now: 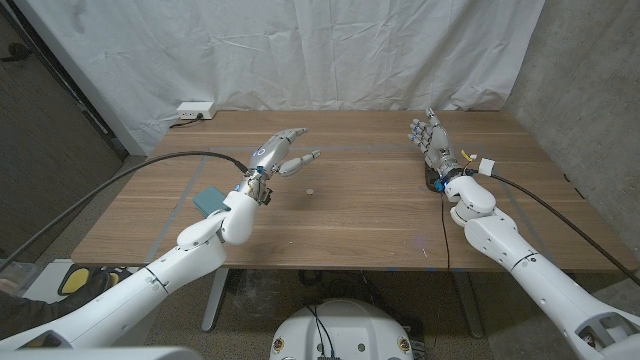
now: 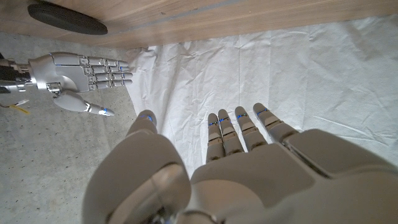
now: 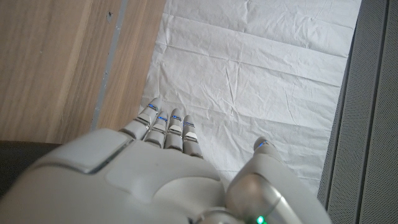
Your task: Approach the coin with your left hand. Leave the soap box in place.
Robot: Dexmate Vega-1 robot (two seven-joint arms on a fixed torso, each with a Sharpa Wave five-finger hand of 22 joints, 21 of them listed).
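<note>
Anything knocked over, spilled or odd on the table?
Nothing stands out. The small round coin lies flat on the wooden table; the teal soap box sits beside the left arm, partly hidden.

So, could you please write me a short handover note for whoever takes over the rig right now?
Left hand: open, fingers spread, raised above the table, holding nothing.
Right hand: open, upright at the table's right side, holding nothing.
Coin: flat on the wood, just in front of and to the right of the left hand, untouched.
Soap box: teal, beside the left forearm, partly hidden by it.
Done: the left hand is close to the coin.
Left: bring the left hand the last bit toward the coin, keeping the forearm off the soap box.
</note>
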